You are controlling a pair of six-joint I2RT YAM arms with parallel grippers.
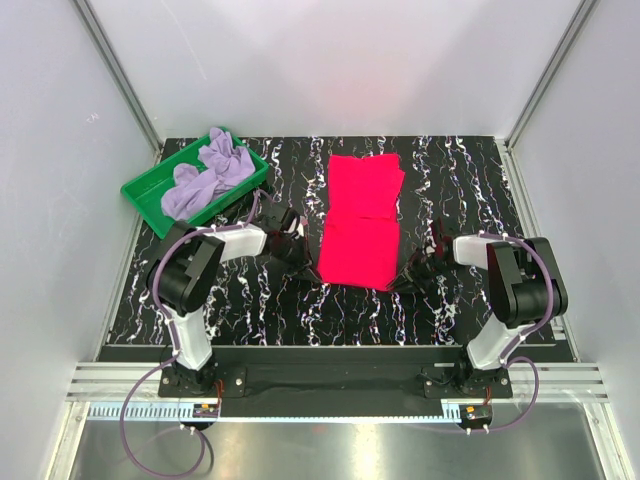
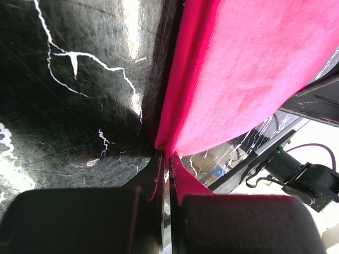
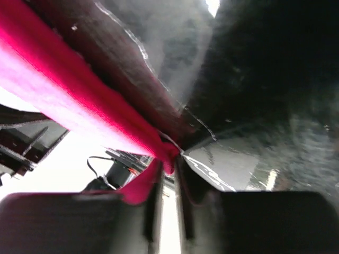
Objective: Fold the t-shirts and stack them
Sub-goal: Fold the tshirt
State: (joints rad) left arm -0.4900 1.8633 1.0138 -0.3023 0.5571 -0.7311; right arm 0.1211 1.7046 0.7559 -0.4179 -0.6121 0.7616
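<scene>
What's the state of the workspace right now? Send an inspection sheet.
Surface: black table top with white veining, no spills seen.
Job's things: crimson t-shirt lies flat mid-table as a long folded strip; lavender t-shirt sits crumpled in the green tray.
Clutter: only the green tray, far left.
Grippers: left gripper pinches the crimson t-shirt's near left corner; right gripper pinches its near right corner.
Cables: purple cables loop from both arms to their bases, apart from the cloth.
Surroundings: white walls on three sides, metal rail at the near edge.
</scene>
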